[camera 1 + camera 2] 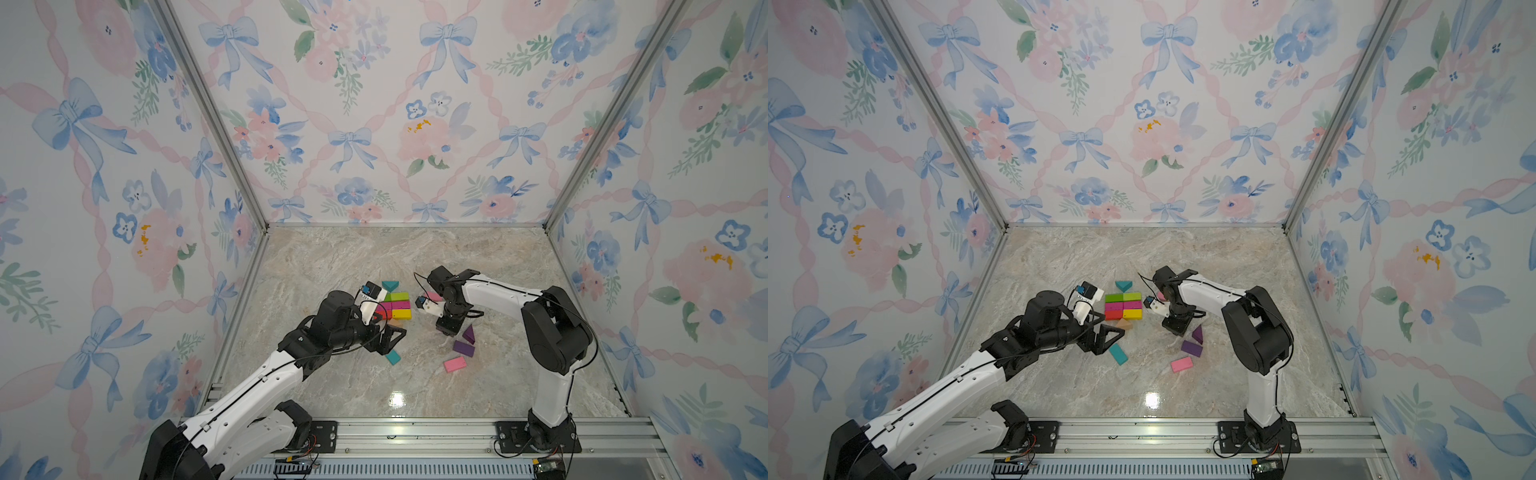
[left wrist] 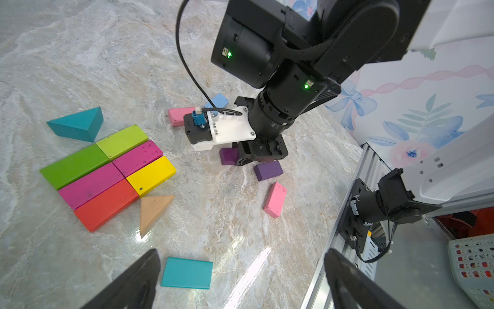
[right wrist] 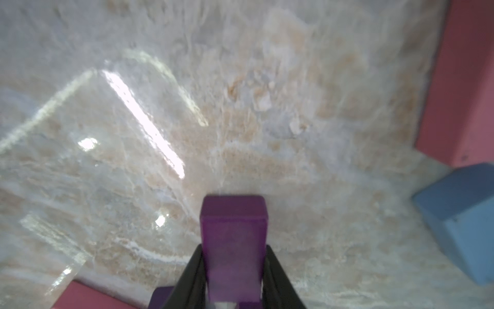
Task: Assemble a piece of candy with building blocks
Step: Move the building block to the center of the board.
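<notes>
Left arm (image 1: 257,386): upper link leans back from its base, forearm reaches forward and inward, well above the surface (image 1: 374,257).
Left gripper (image 2: 242,267): jaws spread wide, nothing between them.
Right arm (image 1: 552,332): rises from its base, bends at the elbow, forearm reaches inward.
Right wrist (image 1: 451,307): pointed down.
Right gripper (image 3: 234,267): clamped on a purple block (image 3: 234,227).

The worktop (image 1: 332,386) looks like polished, marble-patterned stone: glossy, throwing back white glare. The building blocks (image 2: 107,171) carry flat matt paint, speckled with dark nicks. The tan wedge (image 2: 153,211) is bare wood with visible grain, and the purple block (image 3: 234,235) looks chalky. The left claw (image 2: 242,267) has matt black fingers (image 2: 139,281). The arm shells (image 1: 257,386) are smooth white plastic — the frame rails (image 1: 415,432) brushed metal.
</notes>
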`<state>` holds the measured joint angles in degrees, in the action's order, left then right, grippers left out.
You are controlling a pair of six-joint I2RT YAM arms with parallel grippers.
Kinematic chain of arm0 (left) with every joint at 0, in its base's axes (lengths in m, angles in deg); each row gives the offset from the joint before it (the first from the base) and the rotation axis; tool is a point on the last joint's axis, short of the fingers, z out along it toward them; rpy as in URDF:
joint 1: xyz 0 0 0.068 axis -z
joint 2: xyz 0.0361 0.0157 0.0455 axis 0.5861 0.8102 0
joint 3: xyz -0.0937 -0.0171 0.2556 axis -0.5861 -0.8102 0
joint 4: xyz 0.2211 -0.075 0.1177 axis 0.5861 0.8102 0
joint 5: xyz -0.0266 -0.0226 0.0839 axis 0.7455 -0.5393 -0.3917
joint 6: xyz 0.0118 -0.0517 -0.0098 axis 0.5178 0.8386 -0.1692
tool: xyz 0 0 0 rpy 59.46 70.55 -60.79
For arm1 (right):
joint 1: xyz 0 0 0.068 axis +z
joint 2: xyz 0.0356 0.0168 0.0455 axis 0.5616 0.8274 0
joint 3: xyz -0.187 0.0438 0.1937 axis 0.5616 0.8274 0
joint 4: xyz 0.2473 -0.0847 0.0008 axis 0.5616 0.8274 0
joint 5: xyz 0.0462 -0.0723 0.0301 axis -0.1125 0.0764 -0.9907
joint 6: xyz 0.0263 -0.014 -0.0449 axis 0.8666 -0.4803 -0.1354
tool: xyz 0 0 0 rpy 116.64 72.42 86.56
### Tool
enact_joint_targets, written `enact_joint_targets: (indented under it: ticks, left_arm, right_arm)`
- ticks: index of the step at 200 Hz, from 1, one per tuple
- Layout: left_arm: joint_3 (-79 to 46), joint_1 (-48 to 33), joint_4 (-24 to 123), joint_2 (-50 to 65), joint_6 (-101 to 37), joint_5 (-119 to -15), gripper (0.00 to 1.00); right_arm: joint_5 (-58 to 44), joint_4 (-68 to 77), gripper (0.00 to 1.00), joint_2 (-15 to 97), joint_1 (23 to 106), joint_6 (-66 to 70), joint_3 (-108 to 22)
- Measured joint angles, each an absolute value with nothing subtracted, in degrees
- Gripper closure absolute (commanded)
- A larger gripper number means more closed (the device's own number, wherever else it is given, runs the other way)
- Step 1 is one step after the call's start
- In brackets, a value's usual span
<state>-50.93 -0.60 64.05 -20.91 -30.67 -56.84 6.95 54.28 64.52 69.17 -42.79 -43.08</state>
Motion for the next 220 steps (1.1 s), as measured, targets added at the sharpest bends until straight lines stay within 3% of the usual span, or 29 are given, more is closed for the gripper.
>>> enact_joint_targets:
  ticks: [86,153,220]
  left_arm:
    - [-51.91,-0.25,62.02,-22.68,-28.33,-56.90,0.02]
    - [-52.37,-0.25,61.65,-22.96,-27.91,-56.99,0.02]
    - [-53.62,-0.11,61.45,-26.37,-27.69,-55.87,0.02]
  right_arm:
    - [8.87,55.29,0.66,72.19,69.52,-48.36,-54.58]
    - [10.56,54.43,0.39,72.78,70.00,-49.37,-55.50]
    - [9.94,55.37,0.35,53.68,72.06,-42.42,-43.06]
